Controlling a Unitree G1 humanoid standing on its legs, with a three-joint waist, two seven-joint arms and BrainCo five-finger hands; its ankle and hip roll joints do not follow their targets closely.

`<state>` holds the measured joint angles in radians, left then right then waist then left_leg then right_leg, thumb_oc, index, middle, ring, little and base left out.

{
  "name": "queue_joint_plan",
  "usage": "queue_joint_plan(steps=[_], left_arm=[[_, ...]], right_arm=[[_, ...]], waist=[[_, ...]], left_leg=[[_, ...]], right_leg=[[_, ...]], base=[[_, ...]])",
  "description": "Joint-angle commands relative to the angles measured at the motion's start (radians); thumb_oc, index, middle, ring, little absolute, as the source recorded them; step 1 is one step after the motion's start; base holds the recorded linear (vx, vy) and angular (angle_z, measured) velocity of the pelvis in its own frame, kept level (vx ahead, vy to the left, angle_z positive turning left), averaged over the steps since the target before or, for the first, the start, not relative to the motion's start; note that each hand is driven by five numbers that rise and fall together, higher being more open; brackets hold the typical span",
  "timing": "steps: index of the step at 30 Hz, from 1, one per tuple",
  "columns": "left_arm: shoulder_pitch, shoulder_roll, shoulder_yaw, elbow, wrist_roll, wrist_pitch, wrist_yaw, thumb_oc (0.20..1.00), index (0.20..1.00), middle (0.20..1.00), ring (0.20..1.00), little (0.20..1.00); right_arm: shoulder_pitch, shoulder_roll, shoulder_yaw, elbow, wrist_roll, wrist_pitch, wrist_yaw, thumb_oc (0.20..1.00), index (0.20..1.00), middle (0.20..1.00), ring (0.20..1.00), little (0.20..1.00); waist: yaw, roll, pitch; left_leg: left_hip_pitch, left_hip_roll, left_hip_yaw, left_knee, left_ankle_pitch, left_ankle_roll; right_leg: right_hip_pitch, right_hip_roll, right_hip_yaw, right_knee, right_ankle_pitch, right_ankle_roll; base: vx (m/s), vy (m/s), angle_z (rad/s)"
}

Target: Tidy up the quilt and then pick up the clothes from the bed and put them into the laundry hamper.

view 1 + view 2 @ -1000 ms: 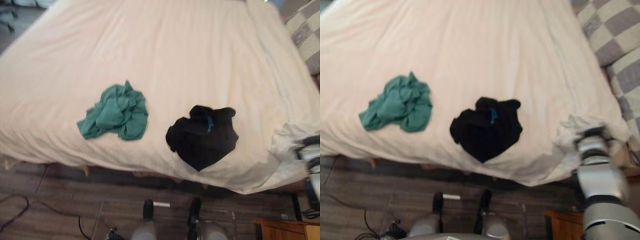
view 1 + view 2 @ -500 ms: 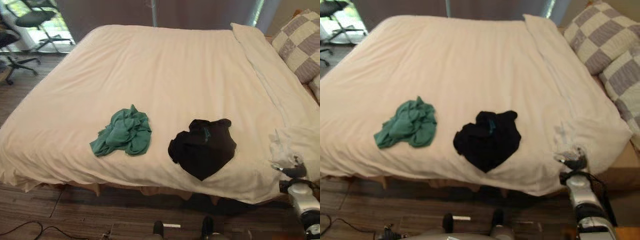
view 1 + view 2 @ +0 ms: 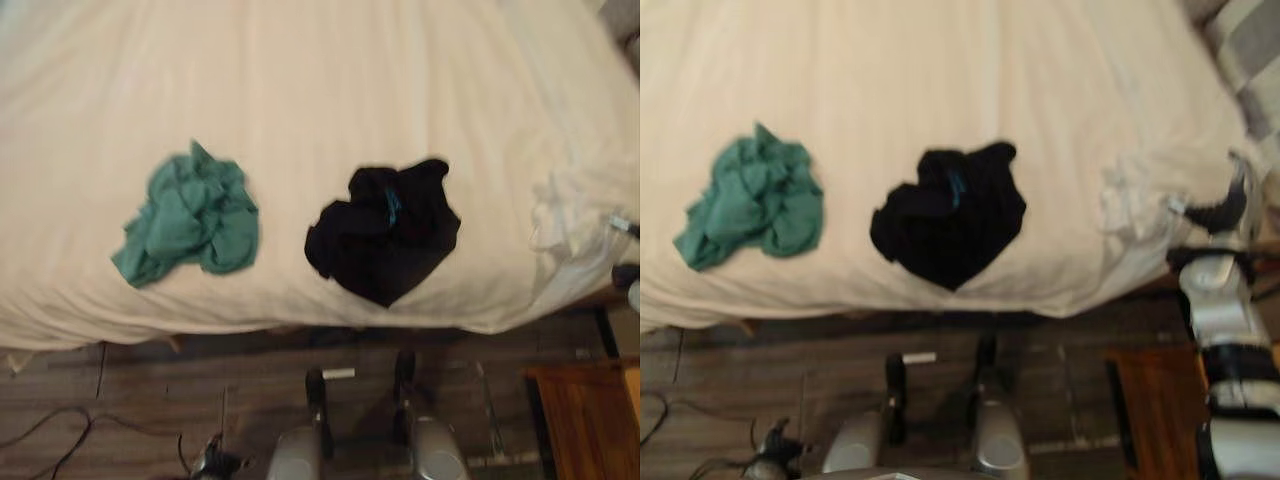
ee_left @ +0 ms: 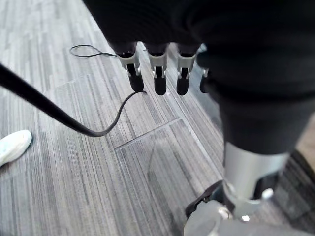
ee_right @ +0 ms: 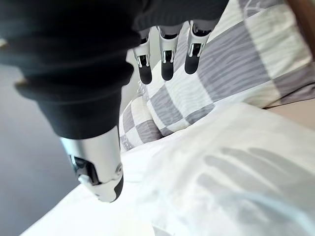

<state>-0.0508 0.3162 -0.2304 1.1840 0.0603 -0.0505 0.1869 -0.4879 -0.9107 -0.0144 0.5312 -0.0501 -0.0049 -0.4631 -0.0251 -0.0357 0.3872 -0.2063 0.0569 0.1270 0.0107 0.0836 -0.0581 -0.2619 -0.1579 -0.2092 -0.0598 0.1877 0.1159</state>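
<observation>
**A:** ok so what's actually on the bed, left to right?

**B:** The cream quilt [image 3: 300, 90] is spread flat over pretty much the whole bed. Toward the left part of the near edge there's a crumpled green garment [image 3: 188, 215] in a loose heap. Near the middle of that same edge sits a bunched black garment [image 3: 385, 230] with a bit of teal showing in its folds, and its lower tip points at the edge. The two are apart, with bare quilt between them. Neither one hangs over the side.

**A:** and the hands?

**B:** The left hand [image 4: 157, 73] is nowhere near the bed. Its wrist view has it hanging over grey plank flooring [image 4: 74, 167], fingers straight and relaxed, nothing in them. There's also a small white thing [image 4: 14, 145] on the floor off to one side; I can't tell what it is.

**A:** right one?

**B:** The right hand [image 3: 1225, 210] is up at the bed's near right corner, right by a rumpled, bunched-up bit of the quilt. In its own wrist view the fingers [image 5: 166, 61] are straight and the thumb [image 5: 101, 172] stands off on its own, so it's open and not gripping any cloth. Past the fingers you can see a grey-and-white checked pillow [image 5: 231, 64] and white bedding below it. A wooden piece of furniture [image 3: 585, 420] stands on the floor by that corner.
</observation>
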Motion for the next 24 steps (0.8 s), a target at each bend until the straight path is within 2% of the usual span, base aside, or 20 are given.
queue_joint_plan(steps=[1, 3, 5, 7, 8, 9, 10, 12, 15, 16, 17, 20, 22, 24], left_arm=[[-0.052, 0.066, -0.046, -0.005, 0.003, -0.033, 0.038, 1.000, 1.000, 1.000, 1.000, 1.000], [-0.063, 0.072, -0.068, -0.021, 0.014, -0.036, 0.047, 1.000, 1.000, 1.000, 1.000, 1.000], [-0.105, 0.068, -0.146, -0.027, 0.058, -0.033, 0.064, 1.000, 1.000, 1.000, 1.000, 1.000], [-0.123, 0.066, -0.173, -0.037, 0.048, -0.033, 0.070, 1.000, 1.000, 1.000, 1.000, 1.000], [-0.128, 0.061, -0.170, -0.044, 0.034, -0.032, 0.074, 1.000, 1.000, 1.000, 1.000, 1.000], [-0.128, 0.057, -0.168, -0.044, 0.034, -0.032, 0.074, 1.000, 1.000, 1.000, 1.000, 1.000], [-0.126, 0.042, -0.157, -0.044, -0.020, -0.031, 0.089, 1.000, 1.000, 1.000, 1.000, 1.000], [-0.125, 0.029, -0.142, -0.040, -0.043, -0.030, 0.094, 1.000, 1.000, 1.000, 1.000, 1.000], [-0.110, 0.000, -0.103, -0.004, -0.065, -0.023, 0.110, 1.000, 1.000, 1.000, 1.000, 1.000], [-0.102, -0.012, -0.087, 0.012, -0.047, -0.017, 0.108, 1.000, 1.000, 1.000, 1.000, 1.000], [-0.102, -0.009, -0.090, 0.012, -0.047, -0.017, 0.108, 1.000, 1.000, 1.000, 1.000, 1.000], [-0.079, -0.018, -0.062, 0.018, -0.011, -0.014, 0.102, 1.000, 1.000, 1.000, 1.000, 1.000], [-0.044, -0.016, -0.025, 0.000, 0.020, -0.017, 0.091, 1.000, 1.000, 1.000, 1.000, 1.000], [-0.026, -0.005, -0.010, -0.012, 0.047, -0.023, 0.083, 1.000, 1.000, 1.000, 1.000, 1.000]], right_arm=[[-0.211, -0.123, 0.151, 0.089, -0.018, -0.013, -0.022, 1.000, 1.000, 1.000, 1.000, 1.000], [-0.274, -0.160, 0.204, 0.122, -0.037, 0.002, -0.017, 1.000, 1.000, 1.000, 1.000, 1.000], [-0.506, -0.200, 0.372, 0.274, -0.017, 0.010, -0.027, 1.000, 1.000, 1.000, 1.000, 1.000], [-0.613, -0.207, 0.440, 0.383, 0.007, 0.032, -0.036, 1.000, 1.000, 1.000, 1.000, 1.000], [-0.658, -0.206, 0.468, 0.435, 0.010, 0.044, -0.038, 0.313, 0.313, 0.313, 0.313, 0.313], [-0.672, -0.205, 0.482, 0.441, 0.012, 0.042, -0.038, 0.200, 0.200, 0.200, 0.200, 0.200], [-0.712, -0.192, 0.513, 0.525, 0.008, 0.064, -0.042, 0.200, 0.200, 0.200, 0.200, 0.200], [-0.723, -0.191, 0.530, 0.554, -0.004, 0.074, -0.041, 0.200, 0.200, 0.200, 0.200, 0.200], [-0.602, -0.190, 0.479, 0.511, -0.054, 0.077, -0.047, 0.200, 0.200, 0.200, 0.200, 0.200], [-0.439, -0.194, 0.391, 0.416, -0.098, 0.072, -0.042, 0.200, 0.200, 0.200, 0.200, 0.200], [-0.428, -0.195, 0.381, 0.412, -0.100, 0.073, -0.042, 0.200, 0.200, 0.200, 0.200, 0.200], [-0.107, -0.176, 0.180, 0.235, -0.175, 0.063, -0.048, 0.200, 0.200, 0.200, 0.200, 0.200], [0.115, -0.213, 0.091, 0.128, -0.353, 0.080, -0.034, 0.200, 0.200, 0.200, 0.200, 0.200], [0.315, -0.212, -0.056, 0.041, -0.418, 0.073, -0.035, 0.200, 0.200, 0.200, 0.200, 0.200]], waist=[[0.045, -0.055, 0.027], [0.045, -0.051, 0.041], [0.036, -0.040, 0.083], [0.033, -0.034, 0.115], [0.031, -0.029, 0.124], [0.030, -0.025, 0.125], [0.031, -0.021, 0.133], [0.025, -0.018, 0.133], [0.005, -0.025, 0.133], [-0.013, -0.030, 0.133], [-0.009, -0.032, 0.133], [-0.037, -0.042, 0.103], [-0.056, -0.046, 0.083], [-0.072, -0.057, 0.061]], left_leg=[[-0.037, 0.077, -0.079, 0.138, -0.124, -0.081], [-0.055, 0.082, -0.078, 0.141, -0.117, -0.087], [-0.117, 0.088, -0.072, 0.153, -0.097, -0.098], [-0.164, 0.089, -0.070, 0.170, -0.088, -0.104], [-0.186, 0.090, -0.068, 0.179, -0.087, -0.106], [-0.188, 0.094, -0.068, 0.186, -0.094, -0.108], [-0.228, 0.095, -0.069, 0.209, -0.094, -0.108], [-0.243, 0.096, -0.071, 0.220, -0.097, -0.108], [-0.227, 0.099, -0.068, 0.234, -0.108, -0.106], [-0.195, 0.101, -0.065, 0.220, -0.113, -0.103], [-0.194, 0.101, -0.065, 0.220, -0.112, -0.104], [-0.139, 0.104, -0.054, 0.186, -0.115, -0.102], [-0.099, 0.115, -0.045, 0.172, -0.128, -0.104], [-0.063, 0.122, -0.038, 0.160, -0.136, -0.104]], right_leg=[[-0.010, -0.097, 0.018, 0.093, -0.073, 0.086], [-0.027, -0.097, 0.013, 0.102, -0.073, 0.085], [-0.099, -0.096, 0.011, 0.132, -0.070, 0.084], [-0.151, -0.097, 0.013, 0.160, -0.073, 0.081], [-0.174, -0.096, 0.012, 0.174, -0.077, 0.078], [-0.177, -0.093, 0.014, 0.179, -0.082, 0.078], [-0.233, -0.090, 0.015, 0.213, -0.089, 0.073], [-0.255, -0.090, 0.016, 0.232, -0.098, 0.070], [-0.262, -0.083, 0.026, 0.263, -0.109, 0.066], [-0.233, -0.076, 0.030, 0.251, -0.111, 0.064], [-0.232, -0.076, 0.030, 0.250, -0.111, 0.064], [-0.182, -0.070, 0.029, 0.212, -0.106, 0.068], [-0.140, -0.063, 0.028, 0.189, -0.110, 0.073], [-0.102, -0.061, 0.032, 0.170, -0.108, 0.077]], base=[[-0.03, -0.030, 0.08], [-0.04, -0.036, 0.06], [-0.06, -0.061, 0.01], [-0.05, -0.051, 0.00], [-0.02, -0.022, 0.03], [-0.02, -0.036, 0.04], [-0.01, -0.030, 0.03], [0.01, -0.036, -0.05], [0.05, -0.039, -0.03], [0.05, -0.019, 0.04], [0.04, -0.003, 0.05], [0.07, 0.000, -0.03], [0.10, 0.013, -0.07], [0.10, 0.006, -0.16]])
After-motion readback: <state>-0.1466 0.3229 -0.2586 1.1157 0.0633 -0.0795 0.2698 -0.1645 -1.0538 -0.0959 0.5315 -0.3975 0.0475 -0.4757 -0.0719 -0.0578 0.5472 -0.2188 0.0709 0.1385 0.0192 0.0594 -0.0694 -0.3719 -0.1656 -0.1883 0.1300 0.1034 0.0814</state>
